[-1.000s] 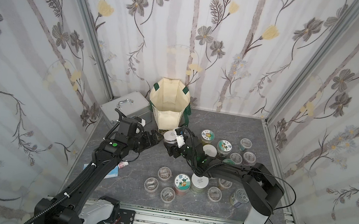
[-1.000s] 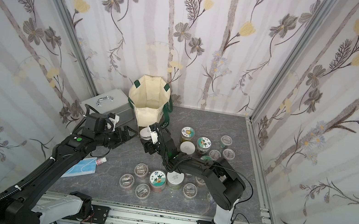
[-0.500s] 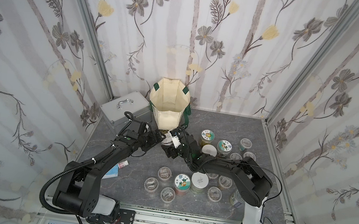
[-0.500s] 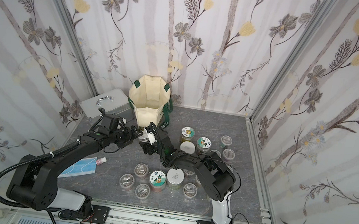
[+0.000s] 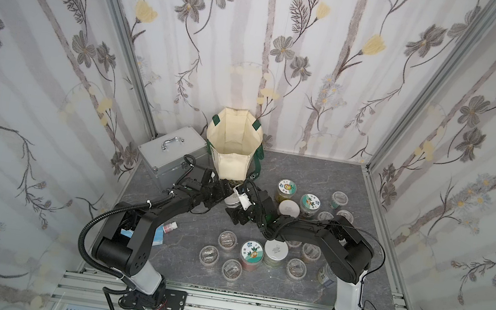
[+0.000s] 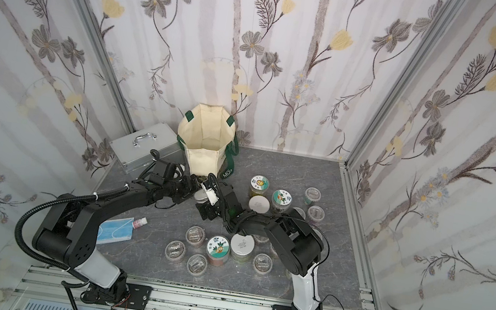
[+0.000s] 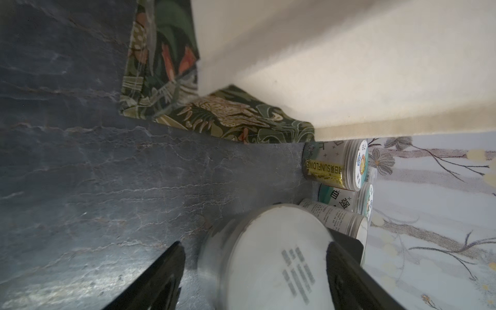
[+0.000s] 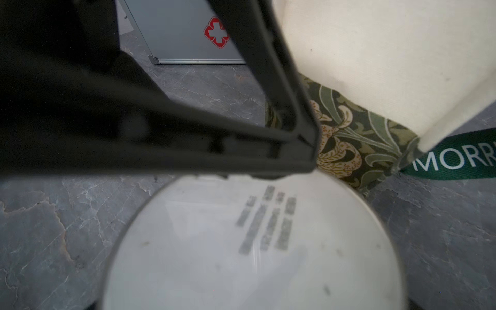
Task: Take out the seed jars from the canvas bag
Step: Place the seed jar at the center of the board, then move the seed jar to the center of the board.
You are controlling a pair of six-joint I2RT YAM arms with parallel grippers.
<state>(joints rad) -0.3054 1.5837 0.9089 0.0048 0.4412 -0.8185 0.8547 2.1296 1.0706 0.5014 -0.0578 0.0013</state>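
White-lidded seed jar (image 5: 232, 199) stood mid-frame in a top view, just below the canvas bag (image 5: 230, 156); left gripper (image 7: 255, 247) straddled it, jaws wide, gap on one side; right gripper (image 5: 237, 208) sat beside it, jaws untellable; seemingly a handover, needing the left to close.

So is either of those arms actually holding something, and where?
It cannot be told. A white-lidded jar sits between the fingers of the left gripper at its sides, with a gap at one finger; the right gripper's grip is hidden.

Silver case (image 5: 170, 154) back-left; blue mask (image 6: 115, 231) beside white-capped bottle (image 6: 140, 222).
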